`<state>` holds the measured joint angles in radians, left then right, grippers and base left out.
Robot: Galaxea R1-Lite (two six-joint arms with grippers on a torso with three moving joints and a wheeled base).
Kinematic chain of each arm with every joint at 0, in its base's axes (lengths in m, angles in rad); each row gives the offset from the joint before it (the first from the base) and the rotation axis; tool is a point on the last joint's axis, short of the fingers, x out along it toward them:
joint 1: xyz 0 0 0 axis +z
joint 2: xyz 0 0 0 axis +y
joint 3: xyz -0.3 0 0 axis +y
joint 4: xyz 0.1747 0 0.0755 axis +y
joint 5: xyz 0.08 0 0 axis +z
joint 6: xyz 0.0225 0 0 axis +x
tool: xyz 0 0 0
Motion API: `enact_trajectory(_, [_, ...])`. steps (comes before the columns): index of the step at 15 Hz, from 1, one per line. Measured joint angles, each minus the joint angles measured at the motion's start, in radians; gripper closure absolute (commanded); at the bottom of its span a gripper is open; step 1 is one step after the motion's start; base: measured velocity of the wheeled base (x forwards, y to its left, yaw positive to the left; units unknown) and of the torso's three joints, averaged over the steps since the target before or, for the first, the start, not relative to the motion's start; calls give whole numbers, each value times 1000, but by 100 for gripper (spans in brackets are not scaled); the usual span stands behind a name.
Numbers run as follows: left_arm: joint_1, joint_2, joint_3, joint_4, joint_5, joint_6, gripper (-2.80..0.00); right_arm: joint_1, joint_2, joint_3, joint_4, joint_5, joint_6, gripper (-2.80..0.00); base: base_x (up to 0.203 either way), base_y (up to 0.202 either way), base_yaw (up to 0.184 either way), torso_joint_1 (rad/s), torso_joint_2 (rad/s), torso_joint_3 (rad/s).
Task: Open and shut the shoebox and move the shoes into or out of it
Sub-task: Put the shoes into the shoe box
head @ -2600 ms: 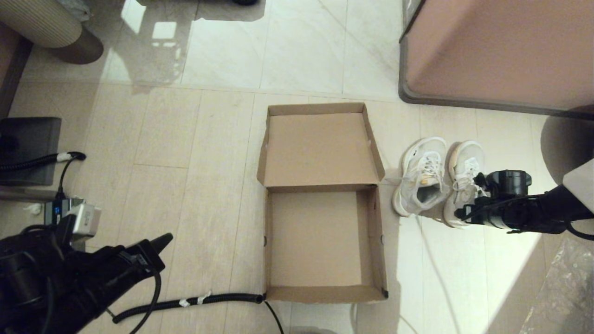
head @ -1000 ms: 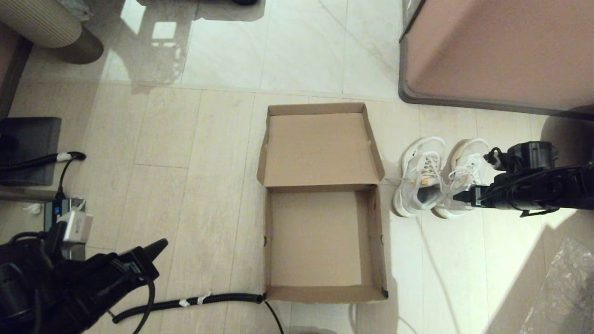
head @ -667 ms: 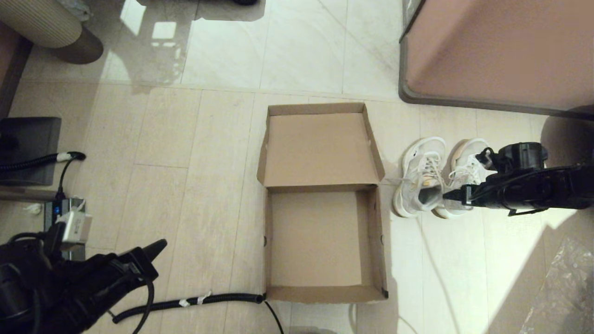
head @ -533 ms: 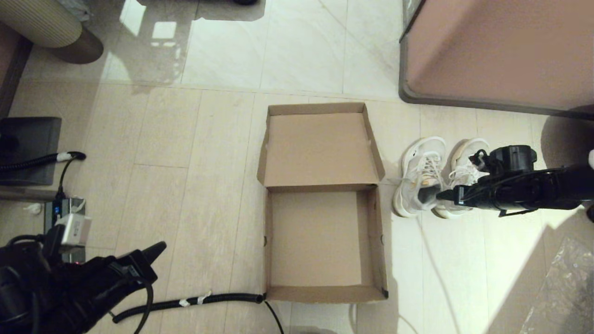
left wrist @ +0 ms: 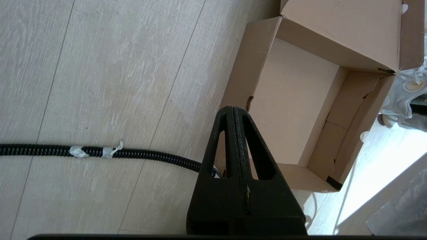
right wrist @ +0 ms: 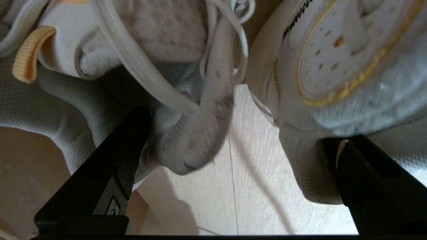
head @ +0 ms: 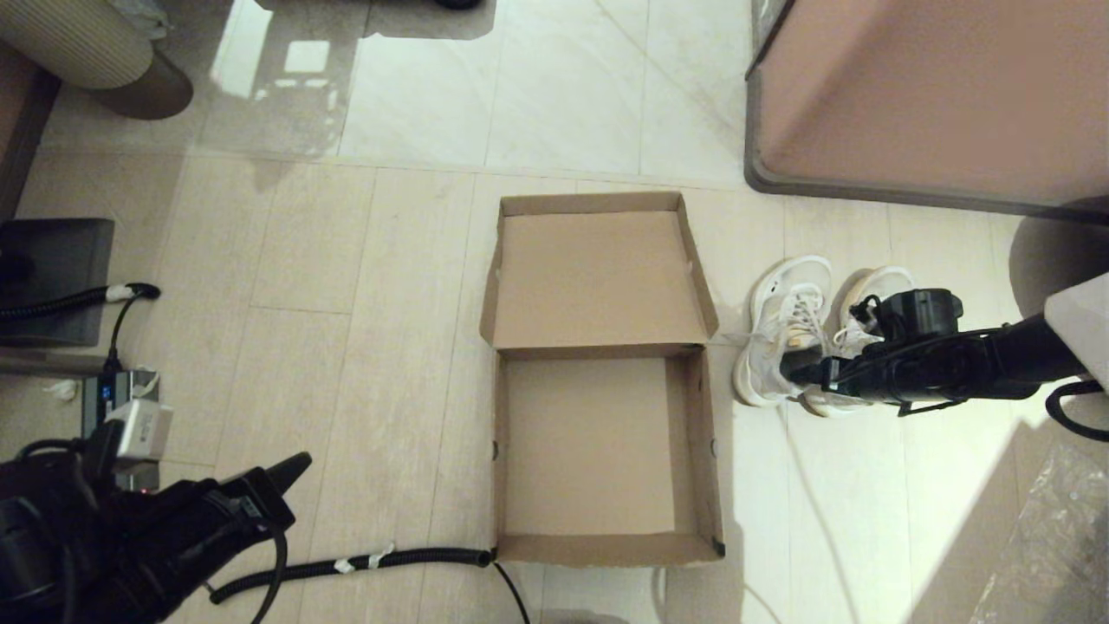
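The shoebox [head: 598,451] lies open on the floor, nothing inside. To its right stand the shoes [head: 793,325], where the right gripper [head: 801,374] has its fingers spread, one inside each shoe's opening. The left gripper [left wrist: 234,115], fingers pressed together, hangs off the box's near-left corner.

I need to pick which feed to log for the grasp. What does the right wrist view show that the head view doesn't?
Only the right wrist view shows the right gripper open, one finger in each of the shoes, floor between their heels. Only the head view shows the empty, open shoebox beside them and the left gripper parked low on the left. Both show the shoes and the right gripper.
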<state>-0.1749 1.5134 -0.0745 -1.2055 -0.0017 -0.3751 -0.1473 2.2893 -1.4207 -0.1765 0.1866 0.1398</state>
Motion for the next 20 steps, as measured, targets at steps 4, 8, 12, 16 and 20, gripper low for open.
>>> enact_trajectory(4, [0, 4, 0, 0, 0, -1, 0, 8, 0, 25, 35, -37, -10, -280, 0, 0, 0, 0, 0, 0])
enact_trajectory(8, [0, 16, -20, 0, 0, 0, 0, 17, -7, 57, 42, -85, -79, 0, 0, 0, 0, 0, 0, 0])
enact_trajectory(12, [0, 15, -19, 1, 0, 0, 0, 25, -7, 90, 41, -85, -83, 0, 0, 0, 0, 0, 0, 0])
enact_trajectory(16, [0, 7, -17, 0, 2, 1, 0, 27, -24, 169, 42, -91, -84, 0, 0, 0, 0, 0, 0, 0])
enact_trajectory(20, [0, -6, -13, 0, 1, 1, 0, 26, -99, 343, 41, -105, -83, 0, 0, 0, 0, 0, 0, 0])
